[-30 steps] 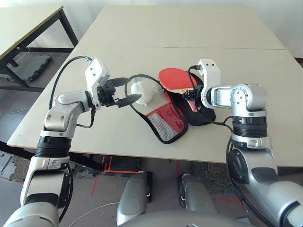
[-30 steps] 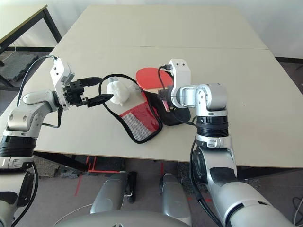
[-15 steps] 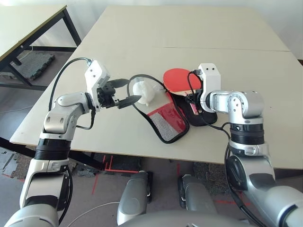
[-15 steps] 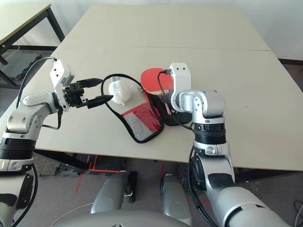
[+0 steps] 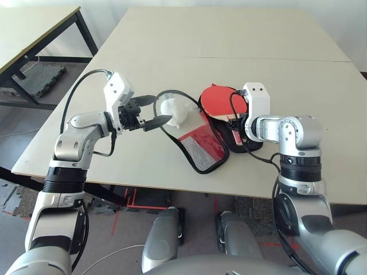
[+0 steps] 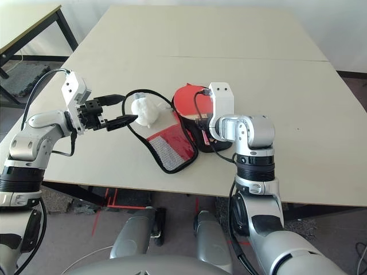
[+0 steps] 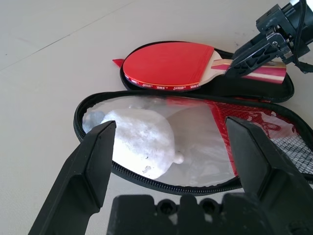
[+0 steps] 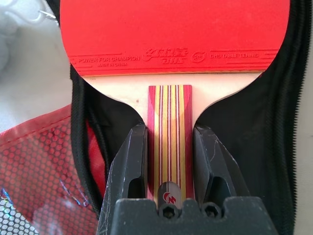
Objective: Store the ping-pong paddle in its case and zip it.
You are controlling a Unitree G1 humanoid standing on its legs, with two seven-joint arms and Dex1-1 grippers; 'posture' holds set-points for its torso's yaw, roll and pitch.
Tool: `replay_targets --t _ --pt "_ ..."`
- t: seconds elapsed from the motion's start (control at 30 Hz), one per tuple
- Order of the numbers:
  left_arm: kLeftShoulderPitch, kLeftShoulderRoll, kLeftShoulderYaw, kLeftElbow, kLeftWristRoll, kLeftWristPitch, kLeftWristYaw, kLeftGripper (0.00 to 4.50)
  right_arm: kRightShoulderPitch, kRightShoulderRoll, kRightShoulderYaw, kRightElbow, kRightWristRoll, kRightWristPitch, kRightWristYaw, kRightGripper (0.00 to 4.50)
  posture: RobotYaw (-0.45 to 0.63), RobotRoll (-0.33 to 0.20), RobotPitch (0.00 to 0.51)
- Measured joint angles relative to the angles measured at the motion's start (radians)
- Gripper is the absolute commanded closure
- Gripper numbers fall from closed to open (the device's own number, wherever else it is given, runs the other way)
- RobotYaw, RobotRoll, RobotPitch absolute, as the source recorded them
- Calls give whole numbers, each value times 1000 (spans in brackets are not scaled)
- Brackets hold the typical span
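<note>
Right gripper [image 8: 168, 161]: its fingers are clamped on the pale handle of the ping-pong paddle [image 5: 221, 102], one finger pressing each side of the striped grip.
Paddle position: the red blade lies over the far half of the case [image 7: 254, 93], on the black lining, with the handle pointing back toward the robot's right arm.
Case: it lies unzipped and spread open on the worktop [image 5: 241, 40]; the near flap shows its red inside and black mesh patch, with the black zipper rim running all around.
White plastic wad [image 7: 139, 137]: it sits on the near flap at its rounded end, inside the zipper rim, just beside the paddle's half.
Left gripper [image 7: 171, 152]: its fingers are spread wide apart and hold nothing; it hovers close to the case's rounded end, aimed at the wad.
Done so far: the paddle appears to be resting on one half of the case, though the right fingers have not let go.
Left to do: judging by the layout, the wad probably has to come out, the flap must be folded over the paddle, and the zipper drawn around. Zipping has not begun.
</note>
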Motion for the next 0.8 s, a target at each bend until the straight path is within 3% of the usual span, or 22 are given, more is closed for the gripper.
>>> replay_targets --t 0.3,0.6,0.8 --pt "0 0 -1 0 0 0 -3 0 13 -6 14 0 -9 -7 3 3331 133 0 110" --pt "-20 81 -7 56 15 -7 -63 0 22 -81 75 0 -6 -24 59 110 137 0 103" --pt "-17 117 -9 73 16 -8 -106 0 23 -231 89 -52 55 -127 224 44 131 0 97"
